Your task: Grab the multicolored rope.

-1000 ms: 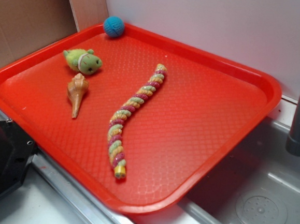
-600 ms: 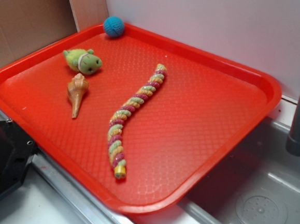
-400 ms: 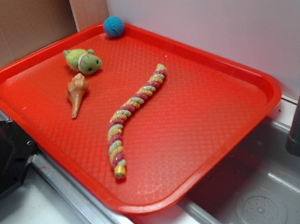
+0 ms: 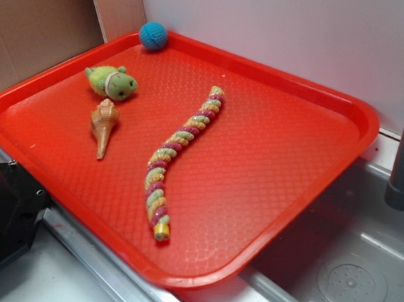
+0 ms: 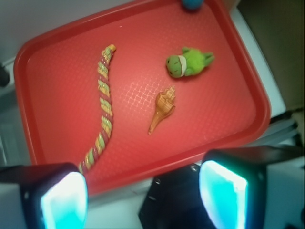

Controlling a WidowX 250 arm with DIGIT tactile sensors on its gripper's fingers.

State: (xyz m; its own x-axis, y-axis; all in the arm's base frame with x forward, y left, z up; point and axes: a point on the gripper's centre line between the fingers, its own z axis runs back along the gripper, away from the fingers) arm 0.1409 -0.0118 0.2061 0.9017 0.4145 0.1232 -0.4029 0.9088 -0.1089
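Lying on the red tray (image 4: pixel 343 134): multicolored rope (image 4: pixel 176 151), seashell (image 4: pixel 104 124), plush animal (image 4: pixel 111 81).

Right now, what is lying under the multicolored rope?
The multicolored rope lies flat on the red tray, touching only its textured floor. The seashell and green plush lie apart from it. The strip of tray directly beneath the rope is covered, so it cannot be seen.

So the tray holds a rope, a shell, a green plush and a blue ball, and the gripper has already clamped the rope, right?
Not quite. The rope lies free on the tray; the exterior view shows nothing touching it. In the wrist view the gripper is open, above the tray's edge. The shell, plush and ball are there.
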